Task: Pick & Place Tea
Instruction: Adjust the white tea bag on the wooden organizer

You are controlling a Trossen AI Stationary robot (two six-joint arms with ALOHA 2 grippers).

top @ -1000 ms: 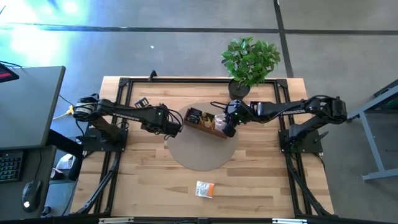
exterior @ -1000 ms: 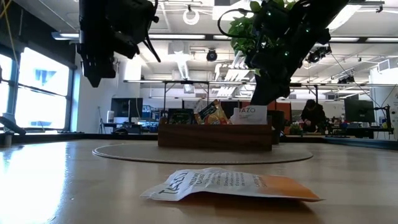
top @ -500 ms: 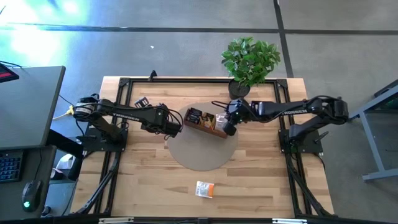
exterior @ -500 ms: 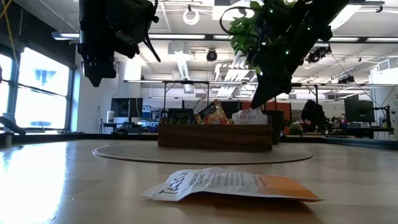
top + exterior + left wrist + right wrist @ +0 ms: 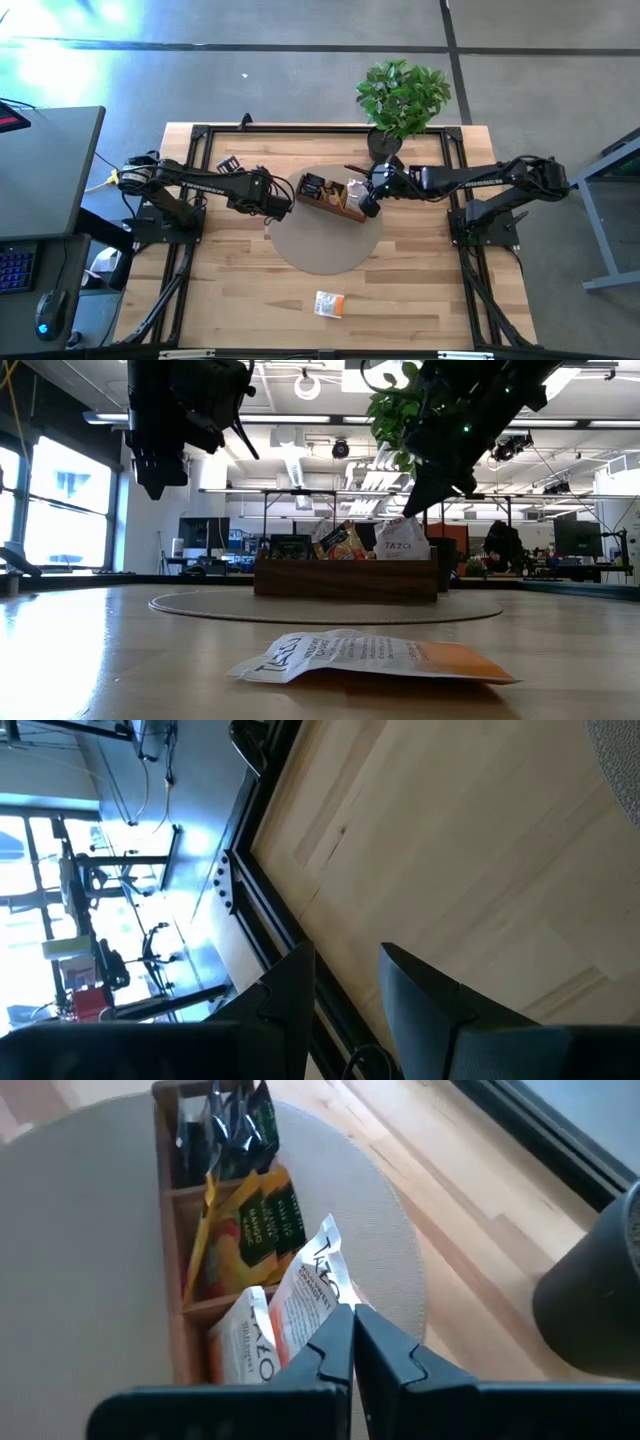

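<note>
Tea sachets fill the wooden tray [image 5: 330, 206] on the round grey mat [image 5: 325, 240] at mid-table: black ones [image 5: 240, 1125] in the far compartment from the right wrist camera, yellow-orange ones [image 5: 250, 1230] in the middle, and white-and-orange ones [image 5: 245, 1345] in the nearest. One white-and-orange sachet [image 5: 315, 1285] stands above that nearest compartment, tilted, with its upper part pinched between the right gripper's [image 5: 352, 1342] two dark fingertips, which are clamped together on it. In the low view this sachet [image 5: 402, 540] shows its white face above the tray's front wall, directly under the right arm coming down from above. From overhead the right gripper [image 5: 366, 198] sits at the tray's right end, just in front of the potted plant [image 5: 402, 97] at the table's back edge. Another white-and-orange sachet [image 5: 329, 304] lies flat on the bare wooden table [image 5: 230, 290], well apart from the tray, near the front edge; the low view has it [image 5: 370, 656] lying closest to the camera. The left gripper [image 5: 278, 201] hangs just beside the tray's left end, over the mat's edge, its fingers [image 5: 420, 1005] parted with nothing between them, only table planks and the black frame rail beyond.
</note>
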